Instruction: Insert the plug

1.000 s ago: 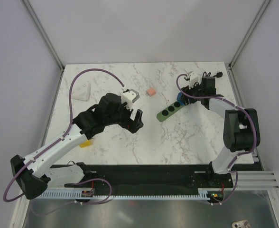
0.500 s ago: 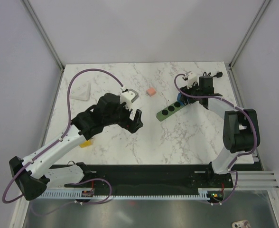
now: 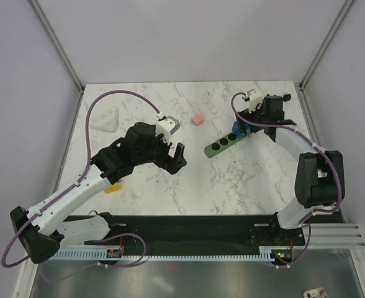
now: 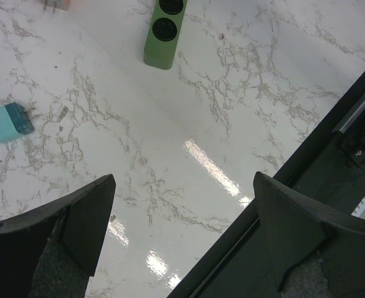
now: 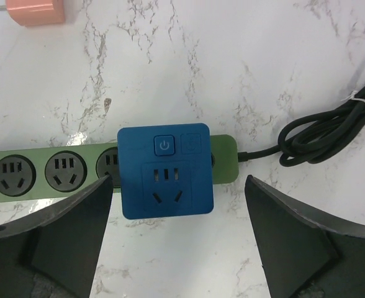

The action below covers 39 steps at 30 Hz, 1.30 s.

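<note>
On the right wrist view I see the blue plug [image 5: 165,169] seated on the green power strip [image 5: 46,174], at the end where the black cable [image 5: 347,105] leaves it. Two free sockets lie to its left, and a third is half hidden under its edge. My right tool [image 5: 177,180] is released: its fingers stand wide on either side of the plug and are not clamping it. A salmon-pink adapter [image 5: 33,11] lies on the marble surface [image 5: 263,62] beyond the strip. My left tool [image 4: 184,179] is released too, its fingers spread with only bare surface between them, well apart from the strip's free end. A teal block [image 4: 7,122] lies off to its left in that view.
</note>
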Available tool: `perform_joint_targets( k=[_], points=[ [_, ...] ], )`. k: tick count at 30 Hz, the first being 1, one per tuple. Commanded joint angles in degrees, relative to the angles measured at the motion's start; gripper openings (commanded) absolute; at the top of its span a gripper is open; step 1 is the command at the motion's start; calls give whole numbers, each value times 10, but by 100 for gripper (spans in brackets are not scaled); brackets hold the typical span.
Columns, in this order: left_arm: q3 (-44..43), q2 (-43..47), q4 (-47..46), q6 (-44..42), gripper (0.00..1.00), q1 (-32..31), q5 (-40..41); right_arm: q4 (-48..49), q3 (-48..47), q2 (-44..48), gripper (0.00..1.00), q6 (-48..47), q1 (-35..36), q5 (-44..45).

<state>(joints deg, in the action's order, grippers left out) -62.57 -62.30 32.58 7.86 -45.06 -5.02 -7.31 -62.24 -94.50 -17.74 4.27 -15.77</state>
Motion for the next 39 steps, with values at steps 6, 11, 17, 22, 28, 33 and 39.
perform_joint_targets(
  k=[6,11,17,22,28,33,39],
  points=[
    [4,17,-24,-23,100,1,4,-9,-48,72,76,87,-1,0],
    [5,19,-24,-23,100,1,8,-42,-83,48,12,236,0,93],
    [7,19,-25,-24,100,1,14,-201,-214,-44,0,325,1,97],
    [9,21,-24,-25,100,1,18,-220,-216,-52,0,371,4,109],
    [8,19,-25,-25,100,1,17,-190,-149,-89,0,378,15,116],
    [10,20,-25,-25,100,1,17,-190,-126,-118,0,371,21,147],
    [8,20,-25,-26,100,1,17,-202,-165,-97,0,369,23,133]
  ],
)
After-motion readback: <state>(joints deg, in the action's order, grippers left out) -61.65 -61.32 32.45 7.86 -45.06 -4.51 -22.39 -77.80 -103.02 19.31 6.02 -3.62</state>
